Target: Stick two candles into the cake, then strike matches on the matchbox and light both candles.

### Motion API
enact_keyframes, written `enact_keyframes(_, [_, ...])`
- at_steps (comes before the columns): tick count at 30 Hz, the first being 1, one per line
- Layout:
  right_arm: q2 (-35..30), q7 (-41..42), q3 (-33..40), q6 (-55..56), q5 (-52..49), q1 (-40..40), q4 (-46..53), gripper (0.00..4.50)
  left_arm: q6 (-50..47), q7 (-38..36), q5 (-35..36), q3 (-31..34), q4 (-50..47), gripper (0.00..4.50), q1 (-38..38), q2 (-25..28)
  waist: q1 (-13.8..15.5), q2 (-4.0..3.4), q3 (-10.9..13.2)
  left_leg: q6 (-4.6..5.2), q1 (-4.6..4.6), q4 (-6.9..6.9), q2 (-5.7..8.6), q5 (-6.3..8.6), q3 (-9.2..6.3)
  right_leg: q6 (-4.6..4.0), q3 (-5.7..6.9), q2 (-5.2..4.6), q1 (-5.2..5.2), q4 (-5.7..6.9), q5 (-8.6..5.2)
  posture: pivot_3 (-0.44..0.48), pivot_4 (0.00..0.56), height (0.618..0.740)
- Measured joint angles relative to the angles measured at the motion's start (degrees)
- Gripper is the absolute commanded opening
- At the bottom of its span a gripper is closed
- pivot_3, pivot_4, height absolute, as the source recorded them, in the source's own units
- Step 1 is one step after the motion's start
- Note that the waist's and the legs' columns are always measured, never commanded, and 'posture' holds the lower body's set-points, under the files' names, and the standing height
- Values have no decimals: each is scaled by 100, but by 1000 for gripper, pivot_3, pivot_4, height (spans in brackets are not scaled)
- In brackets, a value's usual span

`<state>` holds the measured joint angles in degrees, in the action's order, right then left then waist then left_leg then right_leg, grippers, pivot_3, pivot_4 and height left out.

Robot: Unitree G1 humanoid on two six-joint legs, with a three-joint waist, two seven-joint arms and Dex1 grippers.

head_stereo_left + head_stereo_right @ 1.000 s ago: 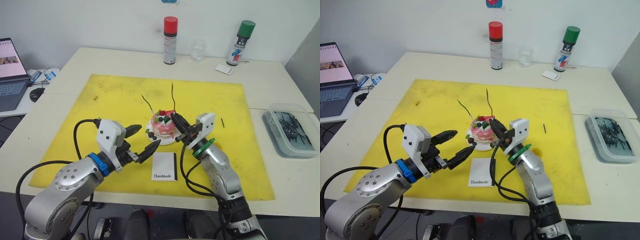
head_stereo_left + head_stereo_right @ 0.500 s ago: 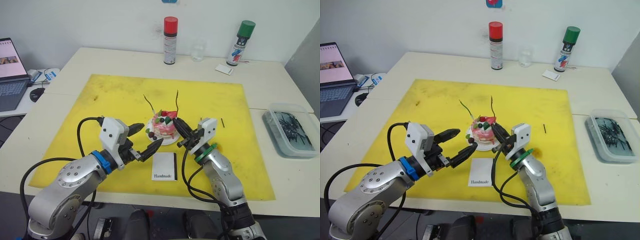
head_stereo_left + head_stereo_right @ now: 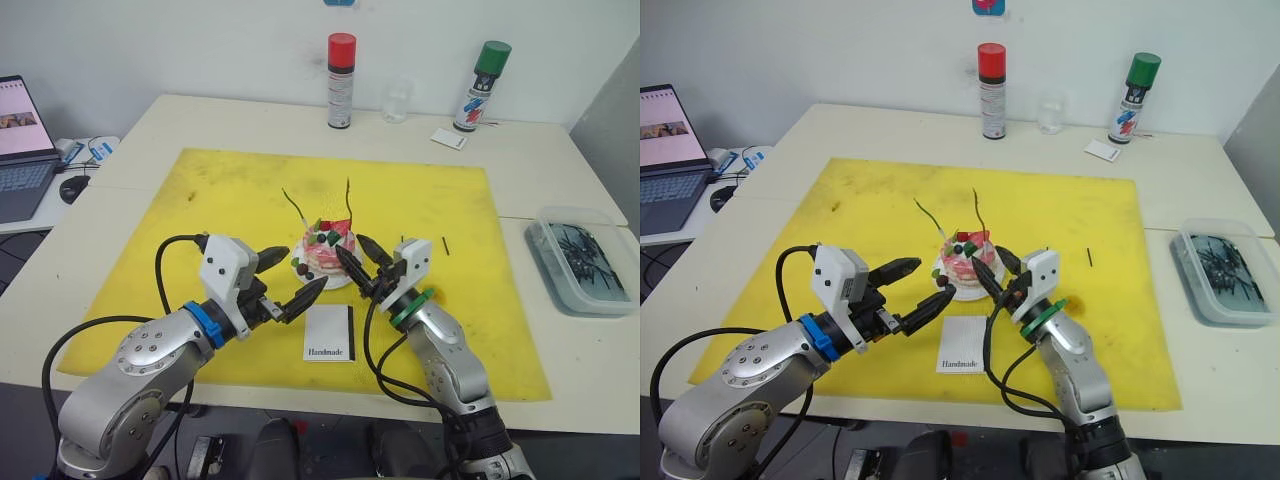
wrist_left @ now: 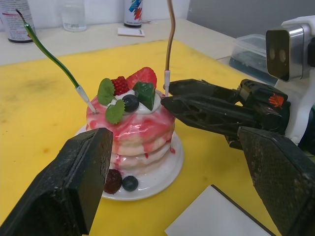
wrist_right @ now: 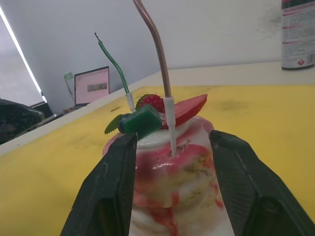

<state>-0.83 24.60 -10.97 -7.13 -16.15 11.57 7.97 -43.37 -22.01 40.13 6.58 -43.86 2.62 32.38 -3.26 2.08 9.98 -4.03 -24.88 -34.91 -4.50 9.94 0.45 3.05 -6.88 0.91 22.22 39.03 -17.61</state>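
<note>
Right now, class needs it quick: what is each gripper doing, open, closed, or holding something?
Left gripper: open, holding nothing.
Right gripper: open beside the cake, holding nothing.

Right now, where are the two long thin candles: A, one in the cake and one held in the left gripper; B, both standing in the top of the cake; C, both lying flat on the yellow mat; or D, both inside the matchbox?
B: the green candle and the pinkish candle both rise from the top of the cake, with the open right gripper around the pinkish one's base.
</note>
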Motion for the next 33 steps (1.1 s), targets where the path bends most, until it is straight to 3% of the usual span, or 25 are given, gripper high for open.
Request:
enact_keyframes(3, [-358, 102, 67, -366, -201, -179, 612, 2451, 4, -65, -19, -77, 13, 4500, -5, 14, 6, 0, 0, 0, -1, 1, 0, 0, -1, -1, 1, 0, 0, 0, -1, 0, 150, 740])
enact_keyframes(7, [-1317, 491, 358, -974, -615, -431, 1550, 2451, -13, -401, 7, -112, 174, 4500, 44, 344, 13, 0, 0, 0, 0, 0, 1, 0, 0, 19, 0, -1, -1, -2, -14, 0, 150, 740])
enact_keyframes(10, [-2330, 1005, 594, -1336, -811, -592, 1928, 1934, -442, -763, 573, 54, 352, 4500, 204, 746, 8, 1, 0, 0, 2, -2, 1, 0, 1, 10, -1, -1, -1, -2, -21, 0, 150, 740])
enact_keyframes(11, [-2538, 1139, 638, -1404, -817, -613, 1948, 1547, -677, -820, 903, 153, 418, 4500, 271, 868, 7, 1, 1, 0, 3, -2, 0, 0, 1, -5, 0, 0, -2, -1, -30, 0, 150, 740])
enact_keyframes(13, [-3025, 1436, 585, -1495, -708, -603, 1947, 867, -1557, -731, 2259, 289, 751, 4500, 528, 1437, -1, 4, 2, 1, 4, -4, -1, 0, -2, -7, 1, 1, 0, 5, -31, 0, 150, 740])
enact_keyframes(15, [-3452, 1701, 410, -1517, -470, -517, 1919, 118, -2311, -239, 4115, 245, 1432, 4500, 724, 2396, -28, 4, 6, 2, 8, -2, -7, 1, -7, -6, 4, 2, 3, 6, -31, 0, 150, 740])
enact_keyframes(16, [-3588, 1829, 284, -1521, -325, -418, 1839, 49, -2470, 113, 5133, 109, 1862, 4500, 837, 2854, -36, 4, 6, 3, 8, -2, -8, 1, -8, -2, 6, 1, 3, 8, -29, 0, 150, 740])
enact_keyframes(18, [-3665, 2001, 63, -1548, -182, -173, 1701, 49, -2580, 586, 6409, -281, 2500, 4500, 1180, 3273, -19, -1, 10, 2, 9, -2, -2, 1, -7, 10, 6, -1, 2, 5, -23, 0, 150, 740])
enact_keyframes(21, [-3639, 2210, -184, -1611, -99, 15, 1585, 49, -2932, 763, 7053, -863, 3433, 4500, 1745, 3333, 5, 0, 13, 2, 7, -2, 2, 1, -5, 16, 7, 0, 3, 0, -21, 0, 150, 740])
enact_keyframes(26, [-3615, 2497, -489, -1650, -44, -14, 1320, 49, -3584, 943, 7146, -1601, 4772, 4500, 2848, 2760, 119, 6, 17, 0, -3, -2, 5, 1, -9, 10, 15, -1, 2, -1, -18, 0, 150, 740])
enact_keyframes(33, [-3792, 2713, -688, -1796, 166, -6, 1338, 49, -4171, 1260, 7161, -2174, 5632, 4500, 3369, 2341, 126, 6, 17, -1, -2, -1, 2, 1, -14, 8, 17, 4, 4, 6, -18, 0, 150, 740])
